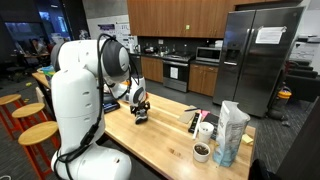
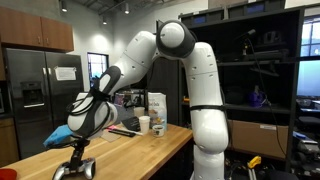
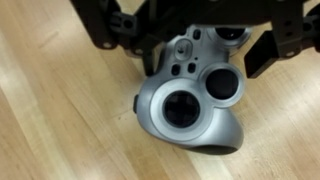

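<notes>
Kitchen, pale butcher-block counter (image 1: pixel 175 142): silver controller (image 3: pixel 190 108), flat around the middle of the counter, hard glossy moulded plastic, rounded, black dished sticks (probably light, rigid, slippery on curves), best pinched across its narrower top; gripper (image 3: pixel 195 50) above, jaws apart astride it, seemingly not touching.
</notes>
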`<state>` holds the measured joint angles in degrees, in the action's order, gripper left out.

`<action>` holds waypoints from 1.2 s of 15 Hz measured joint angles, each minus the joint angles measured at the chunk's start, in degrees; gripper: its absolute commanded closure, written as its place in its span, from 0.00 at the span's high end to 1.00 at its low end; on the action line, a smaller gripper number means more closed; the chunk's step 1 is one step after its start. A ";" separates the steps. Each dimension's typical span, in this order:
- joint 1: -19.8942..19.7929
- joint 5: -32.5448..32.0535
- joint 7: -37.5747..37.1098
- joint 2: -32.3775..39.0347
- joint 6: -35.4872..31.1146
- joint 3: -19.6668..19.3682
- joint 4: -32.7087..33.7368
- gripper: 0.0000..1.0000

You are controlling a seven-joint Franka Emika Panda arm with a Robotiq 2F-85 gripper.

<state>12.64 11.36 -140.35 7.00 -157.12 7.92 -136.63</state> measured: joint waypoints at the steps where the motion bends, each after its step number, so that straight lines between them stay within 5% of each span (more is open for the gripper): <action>1: 0.01 -0.12 -1.37 0.14 0.17 -0.02 0.13 0.52; 5: 0.01 0.11 -9.62 0.48 3.49 -0.24 1.63 0.45; 8: 2.11 8.11 -8.63 0.88 7.58 -3.87 3.52 0.45; 13: 10.06 21.18 -8.60 2.16 12.11 -15.34 5.96 0.45; 18: 22.79 32.90 -8.67 4.61 14.59 -29.30 7.16 0.45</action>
<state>35.42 44.26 -149.02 11.61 -142.53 -21.38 -129.48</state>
